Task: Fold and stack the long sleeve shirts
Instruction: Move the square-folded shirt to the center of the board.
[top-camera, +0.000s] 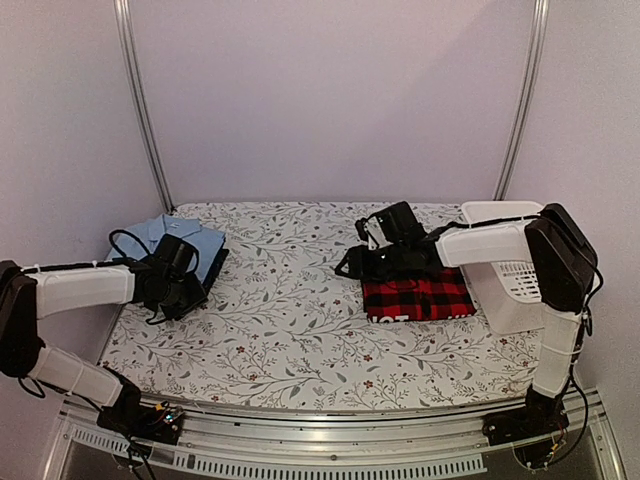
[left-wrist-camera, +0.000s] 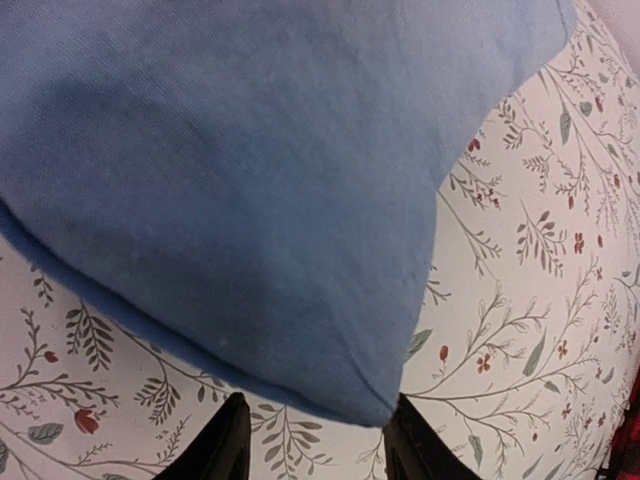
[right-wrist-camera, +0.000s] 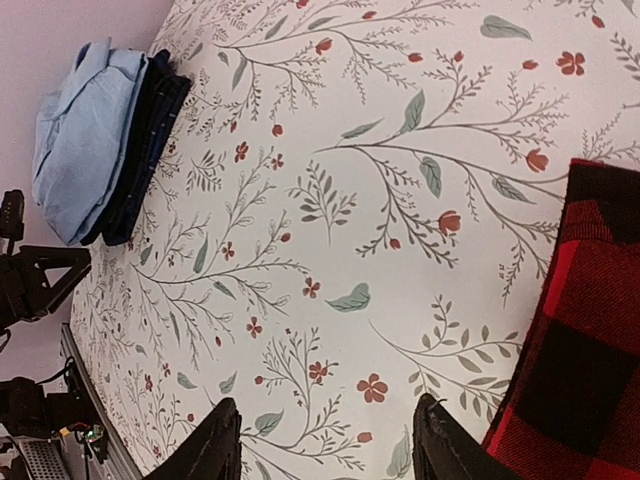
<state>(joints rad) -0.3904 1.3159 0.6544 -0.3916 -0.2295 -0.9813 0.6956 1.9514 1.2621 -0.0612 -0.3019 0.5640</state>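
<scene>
Red-black flannel (top-camera: 418, 298) folded rectangular; smooth blue shirt (top-camera: 178, 234) atop navy garment (right-wrist-camera: 153, 125).

The collared shirt (top-camera: 178, 238) lies on top of a second folded garment (right-wrist-camera: 152, 120) at the far left corner of the table (top-camera: 290, 320), well apart from the flannel shirt (top-camera: 420, 298), which lies flat on the right side just to the left of the basket (top-camera: 515, 290) standing at the right edge

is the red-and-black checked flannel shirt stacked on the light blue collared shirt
No, the flannel shirt lies well apart from the light blue shirt.
</scene>
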